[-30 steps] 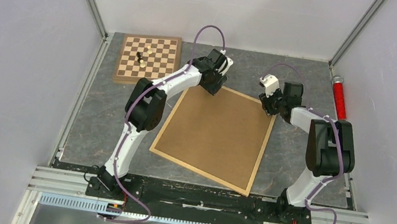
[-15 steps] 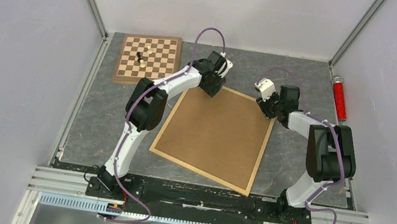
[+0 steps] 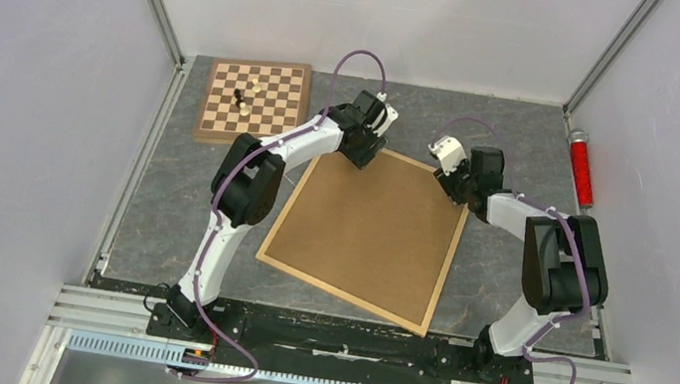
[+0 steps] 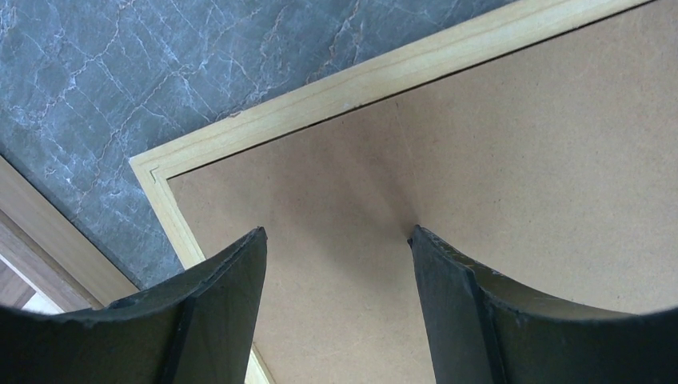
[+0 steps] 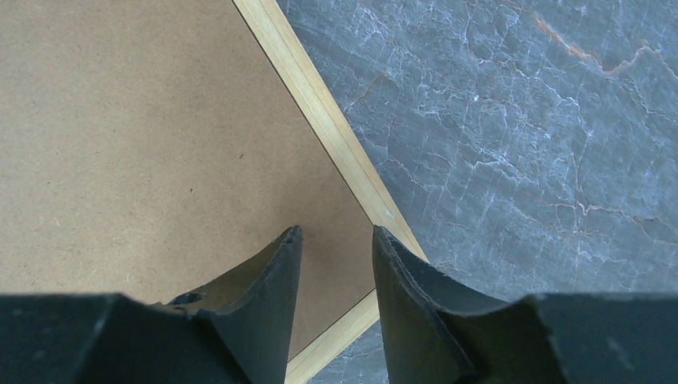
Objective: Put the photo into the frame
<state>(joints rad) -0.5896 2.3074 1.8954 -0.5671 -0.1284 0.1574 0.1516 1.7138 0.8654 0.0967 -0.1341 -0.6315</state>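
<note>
The frame (image 3: 449, 263) lies flat on the grey worktop (image 3: 164, 198), turned at an angle, with the brown backing board (image 3: 366, 226) filling it. Neither has shifted since a second ago.

The left claw (image 3: 369, 151) hangs where it was, over the far-left corner. In the left wrist view its jaws (image 4: 336, 236) stand wide apart above the board, holding nothing.

The right claw (image 3: 460, 189) has barely moved, and is still above the frame's far-right corner. Its jaws (image 5: 336, 230) are partly open with nothing between them. The chessboard (image 3: 255, 100) sits unchanged at the far left.
</note>
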